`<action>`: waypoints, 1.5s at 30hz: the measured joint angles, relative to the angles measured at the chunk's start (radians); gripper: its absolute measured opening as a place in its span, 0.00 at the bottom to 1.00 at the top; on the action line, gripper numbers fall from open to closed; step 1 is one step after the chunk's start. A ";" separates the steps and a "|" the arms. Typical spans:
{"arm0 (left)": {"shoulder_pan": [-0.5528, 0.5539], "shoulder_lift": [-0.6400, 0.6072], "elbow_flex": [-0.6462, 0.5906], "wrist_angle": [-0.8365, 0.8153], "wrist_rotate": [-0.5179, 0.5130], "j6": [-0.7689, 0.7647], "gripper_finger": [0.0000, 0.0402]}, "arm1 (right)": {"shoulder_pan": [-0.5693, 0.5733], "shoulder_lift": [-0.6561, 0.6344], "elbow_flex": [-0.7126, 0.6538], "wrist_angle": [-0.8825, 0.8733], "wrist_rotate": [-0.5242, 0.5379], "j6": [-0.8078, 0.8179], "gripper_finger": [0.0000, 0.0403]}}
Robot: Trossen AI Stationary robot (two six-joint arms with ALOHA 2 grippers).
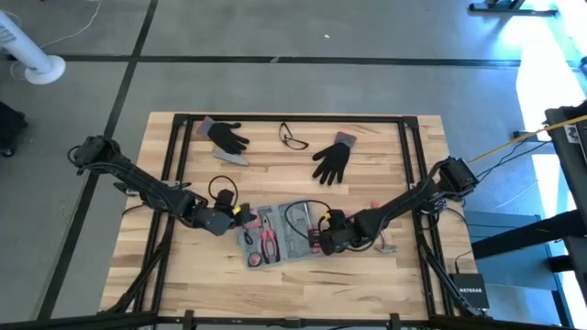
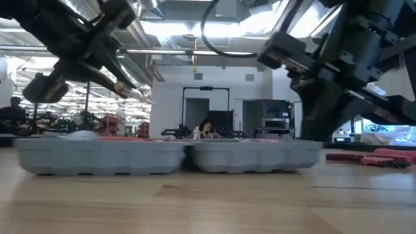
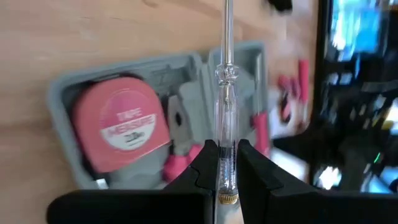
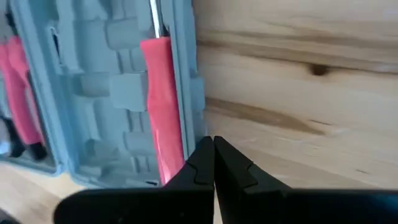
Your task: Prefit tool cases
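left gripper (image 3: 225,163) fingers pinch a clear-handled screwdriver (image 3: 226,124) over the open blue-grey plastic tool case (image 1: 284,231), likely to seat it; right gripper (image 4: 213,155) closed, empty.

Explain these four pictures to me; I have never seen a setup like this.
Two dark robot arms work at a wooden table. One picture looks straight down, one looks level along the tabletop, and two come from cameras on the arms' wrists. An open grey tool case lies on the table, holding a pink tape measure, pink-handled pliers and a pink-handled screwdriver. Farther back lie two black gloves and safety glasses. The left pincer holds a clear-handled screwdriver over the case. The right pincer is shut and empty, at the case's right edge.
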 joint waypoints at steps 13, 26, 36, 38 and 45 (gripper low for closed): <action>-0.077 0.000 0.000 0.042 0.020 -0.125 0.06 | -0.048 0.116 0.076 0.109 0.027 -0.019 0.00; -0.141 0.127 0.042 0.184 -0.133 -0.293 0.06 | -0.224 0.116 0.074 0.132 0.007 -0.383 0.00; -0.152 0.294 0.156 0.183 -0.202 -0.308 0.06 | -0.262 0.036 0.074 0.023 -0.007 -0.446 0.00; -0.155 0.312 0.157 0.224 -0.232 -0.312 0.06 | -0.262 0.012 0.074 -0.054 0.008 -0.449 0.00; -0.193 0.389 0.201 0.308 -0.297 -0.323 0.06 | -0.262 -0.026 0.074 -0.233 0.005 -0.479 0.00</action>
